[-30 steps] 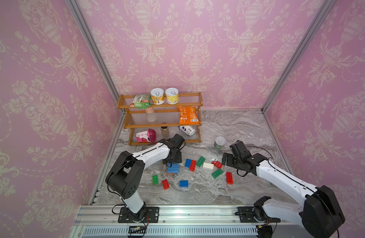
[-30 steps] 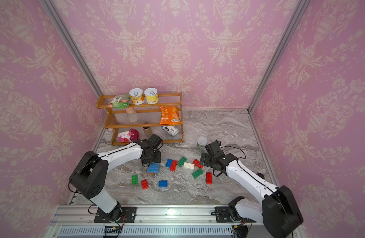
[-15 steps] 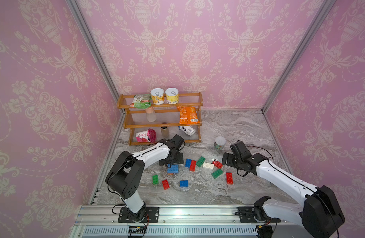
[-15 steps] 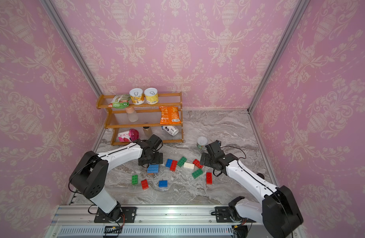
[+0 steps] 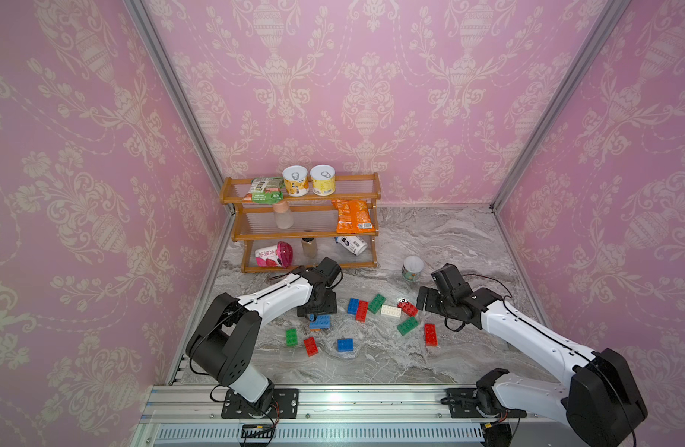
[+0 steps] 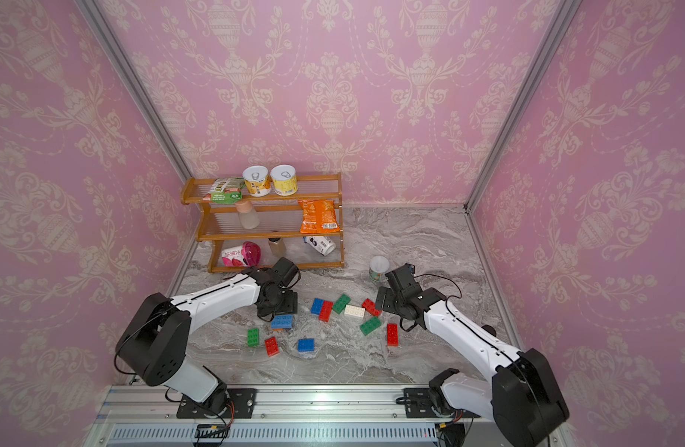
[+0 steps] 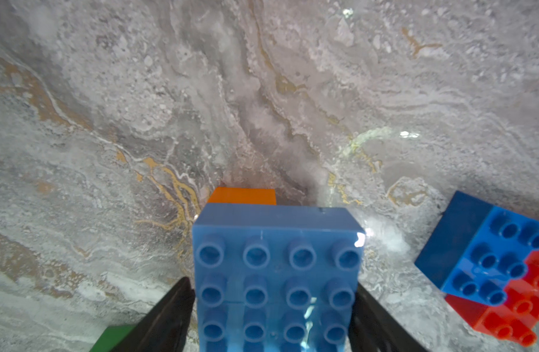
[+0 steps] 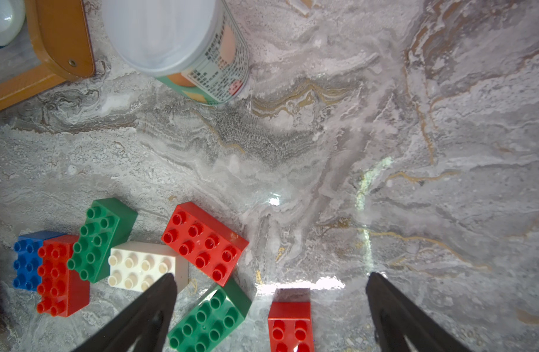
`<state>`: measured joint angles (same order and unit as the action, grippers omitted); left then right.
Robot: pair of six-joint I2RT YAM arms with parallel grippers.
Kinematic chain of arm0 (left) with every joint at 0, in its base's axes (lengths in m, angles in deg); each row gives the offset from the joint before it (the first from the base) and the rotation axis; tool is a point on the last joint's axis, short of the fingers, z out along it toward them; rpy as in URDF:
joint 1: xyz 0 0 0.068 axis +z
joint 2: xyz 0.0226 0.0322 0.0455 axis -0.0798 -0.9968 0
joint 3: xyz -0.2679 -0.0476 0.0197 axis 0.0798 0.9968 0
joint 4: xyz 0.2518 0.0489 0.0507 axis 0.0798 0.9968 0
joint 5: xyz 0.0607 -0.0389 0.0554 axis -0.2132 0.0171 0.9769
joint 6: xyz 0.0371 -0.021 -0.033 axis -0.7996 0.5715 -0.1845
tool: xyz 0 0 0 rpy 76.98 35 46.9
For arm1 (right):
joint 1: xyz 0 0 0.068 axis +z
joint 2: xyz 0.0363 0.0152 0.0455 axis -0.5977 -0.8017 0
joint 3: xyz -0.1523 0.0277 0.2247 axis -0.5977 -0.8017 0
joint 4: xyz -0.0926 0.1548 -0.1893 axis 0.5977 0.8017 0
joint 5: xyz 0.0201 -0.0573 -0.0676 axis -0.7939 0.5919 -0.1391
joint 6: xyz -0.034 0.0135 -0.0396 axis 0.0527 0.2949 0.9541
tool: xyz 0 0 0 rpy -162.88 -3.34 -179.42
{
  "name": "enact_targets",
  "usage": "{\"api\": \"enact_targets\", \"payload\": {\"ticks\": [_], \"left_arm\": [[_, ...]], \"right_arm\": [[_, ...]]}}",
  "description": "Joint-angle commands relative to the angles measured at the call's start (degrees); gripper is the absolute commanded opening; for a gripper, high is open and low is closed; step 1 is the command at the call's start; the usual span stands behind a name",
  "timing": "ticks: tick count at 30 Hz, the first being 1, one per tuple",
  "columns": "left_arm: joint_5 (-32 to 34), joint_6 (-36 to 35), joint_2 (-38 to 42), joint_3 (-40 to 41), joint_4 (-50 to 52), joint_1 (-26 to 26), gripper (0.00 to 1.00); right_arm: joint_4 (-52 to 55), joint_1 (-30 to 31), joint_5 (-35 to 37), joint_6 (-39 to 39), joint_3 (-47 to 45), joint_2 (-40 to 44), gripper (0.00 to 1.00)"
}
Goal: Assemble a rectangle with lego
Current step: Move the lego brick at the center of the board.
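On the marble worktop (image 5: 449,240) the blue brick (image 7: 277,268) sits atop an orange brick (image 7: 242,196), its ends flanked by the left jaws. Whether they pinch it, I cannot tell. The right jaws gape wide, empty.

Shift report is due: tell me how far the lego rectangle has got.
Done: light-blue bricks sit flush atop an orange brick. In hand: the left gripper straddles that block, grip uncertain; the right gripper hangs open, empty. Left: the white brick, a green brick and a red brick lie loose.
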<state>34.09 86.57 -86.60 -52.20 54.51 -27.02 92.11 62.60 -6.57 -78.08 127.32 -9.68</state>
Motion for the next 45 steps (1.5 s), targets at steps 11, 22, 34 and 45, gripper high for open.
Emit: {"api": "enact_targets", "payload": {"ticks": [11, 22, 34, 45], "left_arm": [[0.73, -4.61, 0.28, 1.34, -1.63, 1.57, 0.54], [0.48, -10.15, -2.03, 0.89, -3.72, 5.78, 0.54], [-0.36, -5.87, 4.77, -0.93, -0.71, 6.11, 0.99], [1.36, -2.81, 5.96, -6.99, 0.45, 1.13, 0.99]], "right_arm": [[2.19, -0.30, 1.72, -0.16, 0.74, 0.97, 1.00], [3.87, 3.77, 3.23, -0.58, 3.98, -2.05, 1.00], [4.51, 5.84, 3.95, -2.09, 5.20, -2.49, 1.00], [7.00, 5.28, 7.43, -0.97, 6.80, -2.06, 1.00]]}}
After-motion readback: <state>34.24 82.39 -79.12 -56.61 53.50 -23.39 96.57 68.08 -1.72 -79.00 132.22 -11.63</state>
